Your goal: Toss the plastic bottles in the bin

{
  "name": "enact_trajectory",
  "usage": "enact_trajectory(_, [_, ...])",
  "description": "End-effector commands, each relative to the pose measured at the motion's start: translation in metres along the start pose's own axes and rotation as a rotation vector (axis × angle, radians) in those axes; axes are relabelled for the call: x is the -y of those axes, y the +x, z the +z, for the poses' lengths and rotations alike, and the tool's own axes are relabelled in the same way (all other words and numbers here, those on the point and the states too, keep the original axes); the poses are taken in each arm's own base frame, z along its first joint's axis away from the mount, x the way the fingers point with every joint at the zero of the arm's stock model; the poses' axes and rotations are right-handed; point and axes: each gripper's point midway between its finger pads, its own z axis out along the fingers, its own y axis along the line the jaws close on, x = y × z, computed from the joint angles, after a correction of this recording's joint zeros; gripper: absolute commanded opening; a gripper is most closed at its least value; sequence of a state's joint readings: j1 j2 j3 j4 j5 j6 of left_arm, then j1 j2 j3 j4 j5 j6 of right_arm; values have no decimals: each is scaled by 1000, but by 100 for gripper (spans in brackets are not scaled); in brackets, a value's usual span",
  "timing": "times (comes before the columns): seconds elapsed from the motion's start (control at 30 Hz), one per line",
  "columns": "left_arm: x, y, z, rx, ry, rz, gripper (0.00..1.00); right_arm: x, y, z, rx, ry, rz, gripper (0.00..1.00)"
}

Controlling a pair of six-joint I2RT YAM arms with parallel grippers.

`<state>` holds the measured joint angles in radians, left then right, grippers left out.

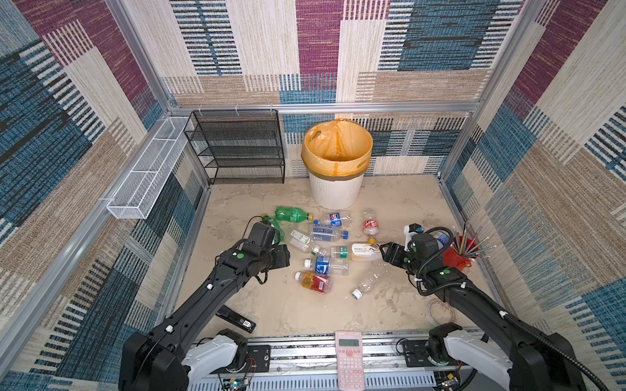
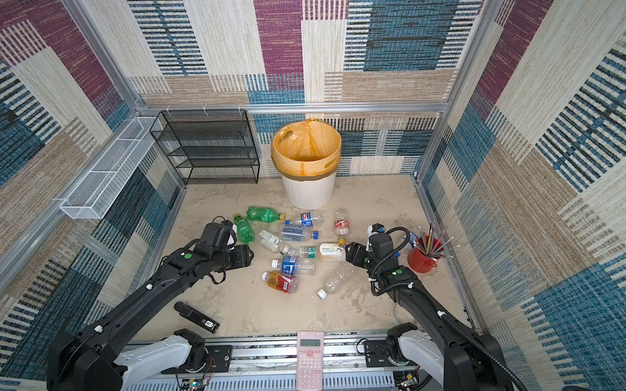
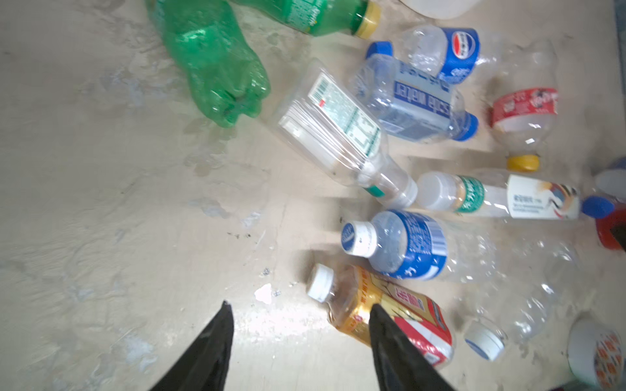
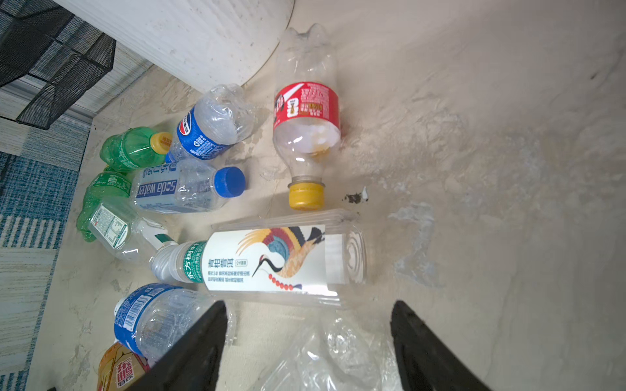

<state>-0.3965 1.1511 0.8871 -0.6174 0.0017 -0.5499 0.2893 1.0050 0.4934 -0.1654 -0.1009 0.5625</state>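
Note:
Several plastic bottles lie scattered mid-floor in both top views, among them a green one (image 1: 293, 214), a blue-labelled one (image 1: 327, 265), a brown tea bottle (image 1: 315, 282) and a crumpled clear one (image 1: 369, 279). The white ribbed bin (image 1: 333, 194) with its orange bag stands behind them. My left gripper (image 1: 287, 255) hovers open at the pile's left. In the left wrist view bare floor lies between its fingertips (image 3: 299, 308), and the tea bottle (image 3: 416, 315) lies beside one finger. My right gripper (image 1: 382, 252) is open over the crumpled bottle (image 4: 315, 359), facing a crane-labelled bottle (image 4: 271, 257).
A black mesh rack (image 1: 237, 145) stands back left, with a white wire basket (image 1: 149, 176) on the left wall. A red cup of pencils (image 1: 460, 252) is just right of my right arm. A black device (image 1: 237, 318), a tape roll (image 1: 440, 313) and a pink calculator (image 1: 349, 360) lie in front.

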Motion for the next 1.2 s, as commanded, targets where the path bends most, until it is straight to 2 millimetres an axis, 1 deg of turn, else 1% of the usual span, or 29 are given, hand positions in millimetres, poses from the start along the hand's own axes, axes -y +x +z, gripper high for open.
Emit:
enact_trajectory(0.0, [-22, -14, 2, 3, -69, -142, 64, 1, 1, -2, 7, 2, 18, 79])
enact_trajectory(0.17, [-37, -44, 17, 2, -58, -301, 64, 2, 1, -3, 19, -1, 3, 78])
enact_trajectory(0.33, [-45, -69, 43, -27, -49, -406, 68, 2, 0, -1, 16, 2, -13, 79])
enact_trajectory(0.5, [-50, -85, 71, -63, -40, -491, 70, 2, 0, 1, 11, 3, -22, 79])
enact_trajectory(0.6, [-50, -91, 86, -83, -33, -515, 70, 1, -1, 2, 13, 0, -27, 81])
enact_trajectory(0.67, [-49, -95, 92, -82, -26, -524, 71, 1, -1, 2, 13, 1, -33, 81])
enact_trajectory(0.8, [-53, -93, 103, -109, -49, -529, 71, 4, 2, 4, 3, 10, -40, 82])
enact_trajectory(0.97, [-55, -96, 110, -108, -59, -530, 72, 4, 3, 5, 3, 5, -45, 83])
enact_trajectory(1.17, [-56, -102, 115, -114, -71, -510, 76, 6, 8, 7, -13, 8, -48, 84])
